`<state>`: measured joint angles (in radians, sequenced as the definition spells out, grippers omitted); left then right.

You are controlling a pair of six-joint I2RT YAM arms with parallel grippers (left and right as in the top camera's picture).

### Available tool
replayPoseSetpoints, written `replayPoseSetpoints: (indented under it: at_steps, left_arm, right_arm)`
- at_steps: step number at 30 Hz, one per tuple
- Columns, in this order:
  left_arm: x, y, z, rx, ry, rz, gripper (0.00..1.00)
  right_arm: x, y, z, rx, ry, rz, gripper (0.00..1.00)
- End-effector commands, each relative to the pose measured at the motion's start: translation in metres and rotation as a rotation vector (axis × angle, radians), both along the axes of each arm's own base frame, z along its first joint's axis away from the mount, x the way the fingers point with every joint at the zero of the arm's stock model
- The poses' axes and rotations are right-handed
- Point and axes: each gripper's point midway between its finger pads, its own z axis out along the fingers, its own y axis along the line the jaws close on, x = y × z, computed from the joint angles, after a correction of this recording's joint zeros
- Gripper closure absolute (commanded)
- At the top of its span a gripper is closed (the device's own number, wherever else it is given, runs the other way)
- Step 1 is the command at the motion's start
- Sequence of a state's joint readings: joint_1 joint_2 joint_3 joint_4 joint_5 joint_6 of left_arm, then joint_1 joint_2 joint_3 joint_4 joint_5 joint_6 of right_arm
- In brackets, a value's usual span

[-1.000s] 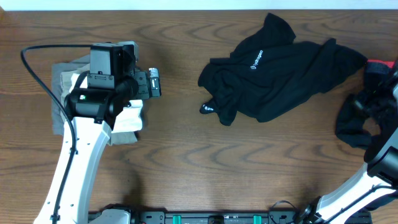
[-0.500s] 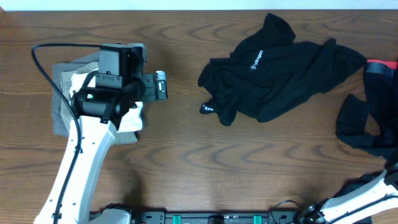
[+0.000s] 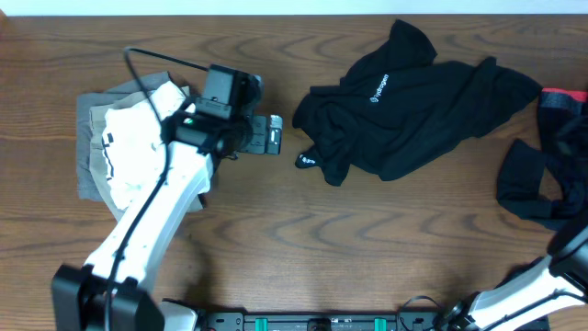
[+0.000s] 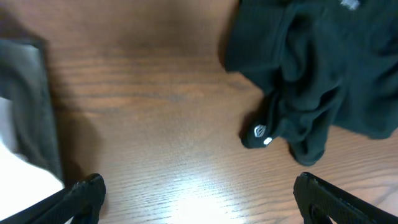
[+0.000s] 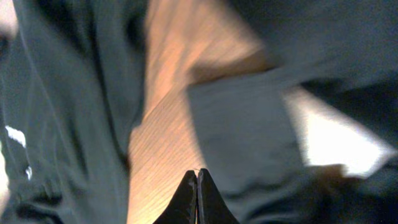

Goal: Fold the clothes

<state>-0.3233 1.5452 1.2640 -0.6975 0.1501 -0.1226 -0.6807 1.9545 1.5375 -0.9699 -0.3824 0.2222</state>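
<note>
I see the black shirt lying crumpled on the far right half of the wooden surface. Its long axis runs roughly left to right, and one lobe pokes toward the far edge. Its small white logo faces up, and a little white tag shows at the near left corner. My left hand points right at that corner, near the cloth but apart from it. Its fingers are spread wide with nothing between them. Behind the left arm, at the left end of the surface, sits a flat stack of grey and white garments. Another dark garment lies bunched at the right edge, near the shirt's right end. In the right wrist view my right hand has its fingers pressed together on nothing, above blurred dark fabric and a strip of wood. I cannot tell which garment that fabric is.
</note>
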Motion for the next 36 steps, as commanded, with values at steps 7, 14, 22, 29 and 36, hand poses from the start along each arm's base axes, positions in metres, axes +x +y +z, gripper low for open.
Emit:
replayPoseSetpoints:
  at_steps: [7,14,22,29,36]
  left_arm:
    - [0.000,-0.009,-0.003,0.010,0.008,-0.033,0.02]
    - [0.000,-0.008,-0.003,0.012,0.010,-0.032,0.02]
    - [-0.001,-0.009,-0.003,0.011,0.010,-0.034,0.02]
    - [-0.004,-0.041,0.005,-0.081,-0.020,-0.187,0.02]
    - [-0.005,-0.076,-0.016,-0.060,-0.025,-0.303,0.02]
  right_arm:
    - [-0.065,-0.001,-0.077,-0.225,0.365,-0.145,0.99]
    - [-0.145,-0.054,-0.089,-0.366,0.574,-0.402,0.99]
    - [-0.181,-0.113,-0.059,-0.257,0.490,-0.645,0.99]
    - [-0.094,-0.112,0.007,-0.079,-0.036,-0.399,0.89]
    - [-0.027,-0.048,0.064,-0.093,-0.283,-0.071,0.58]
